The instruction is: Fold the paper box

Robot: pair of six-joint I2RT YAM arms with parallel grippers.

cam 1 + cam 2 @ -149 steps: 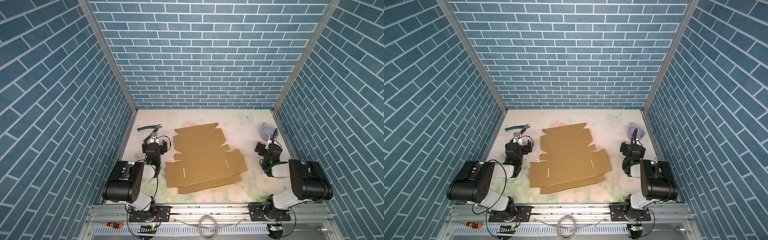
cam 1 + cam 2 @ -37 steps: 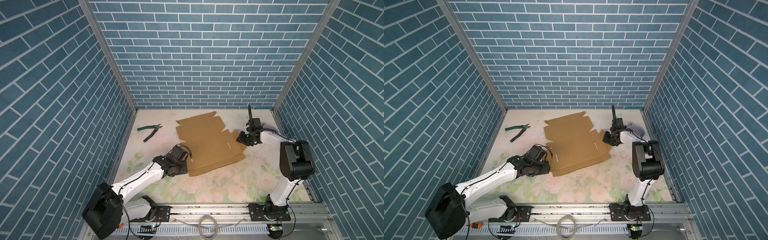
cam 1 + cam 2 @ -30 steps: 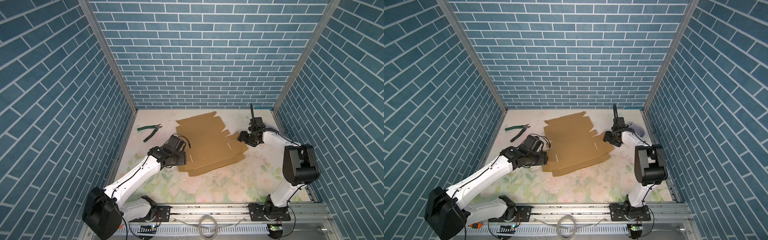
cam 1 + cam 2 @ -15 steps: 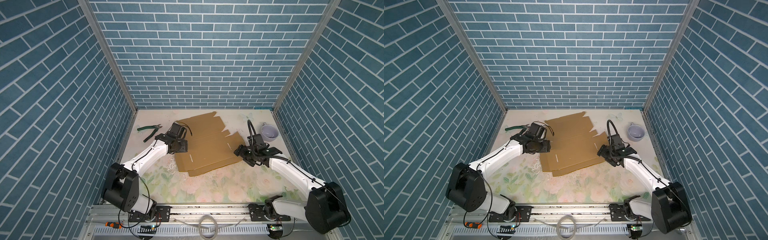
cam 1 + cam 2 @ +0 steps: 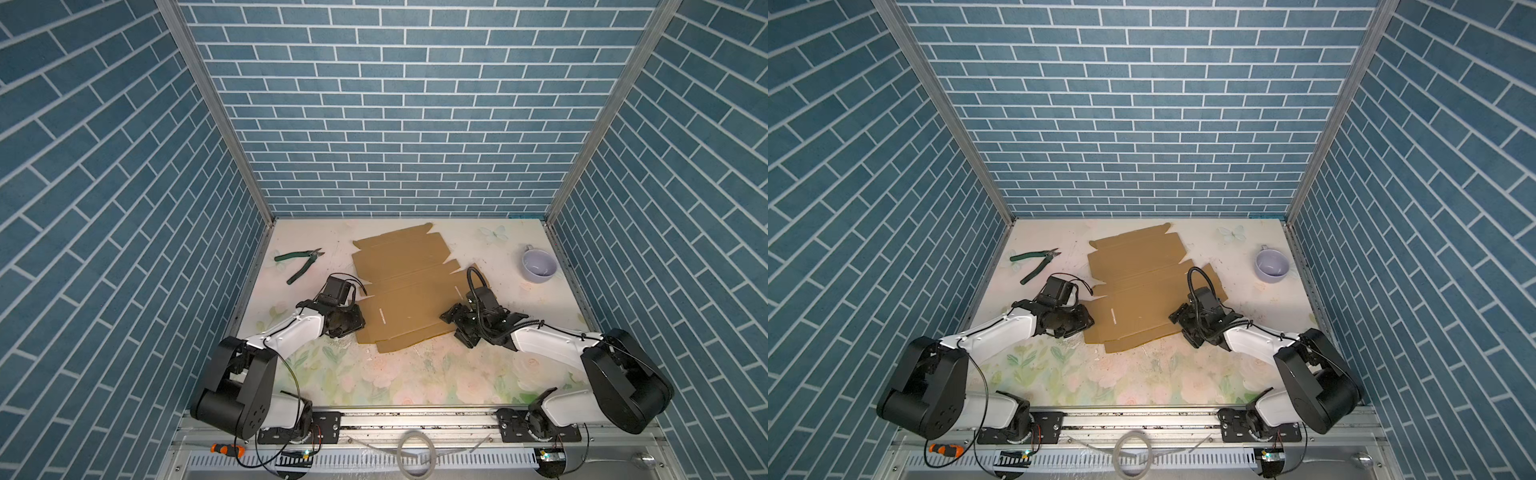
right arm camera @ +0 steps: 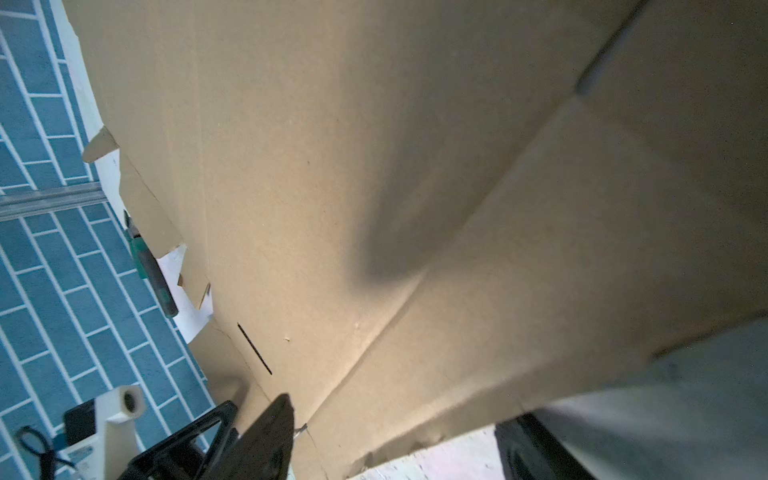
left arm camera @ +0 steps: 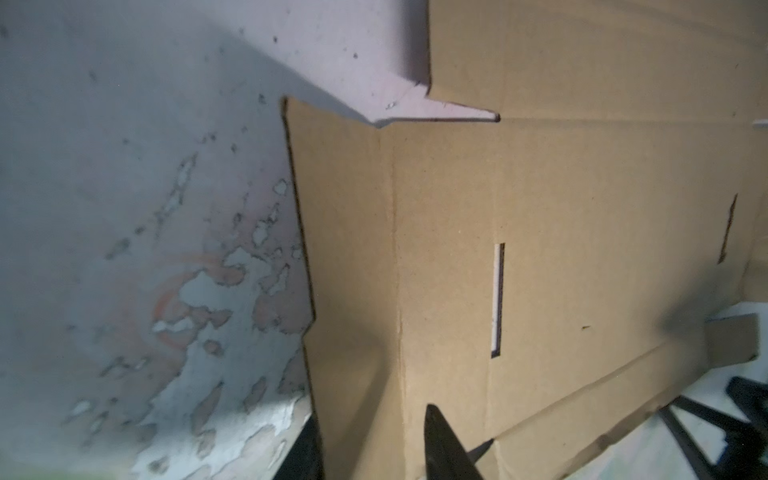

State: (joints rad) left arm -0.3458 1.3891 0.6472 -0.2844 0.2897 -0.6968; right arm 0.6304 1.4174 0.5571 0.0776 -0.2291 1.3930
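Note:
The paper box [image 5: 409, 286] [image 5: 1142, 282] is a flat brown die-cut sheet with flaps and slits, lying on the floral table. My left gripper [image 5: 355, 322] [image 5: 1086, 322] is at its near left edge. In the left wrist view the left gripper [image 7: 374, 449] straddles the side flap of the paper box [image 7: 582, 208], one finger past the edge, one over the cardboard, a gap still showing. My right gripper [image 5: 457, 328] [image 5: 1183, 328] stands open at the near right corner. In the right wrist view the right gripper [image 6: 403, 449] has the paper box [image 6: 374, 166] edge between its wide fingers.
Green-handled pliers [image 5: 301, 264] lie at the far left. A lilac cup [image 5: 538, 266] stands at the far right by the wall. An orange screwdriver [image 5: 226, 449] rests on the front rail. Brick-pattern walls close in three sides.
The left gripper came back along the sheet's left edge to its near corner and its jaws narrowed. The right gripper moved from the far right edge to the near right corner.

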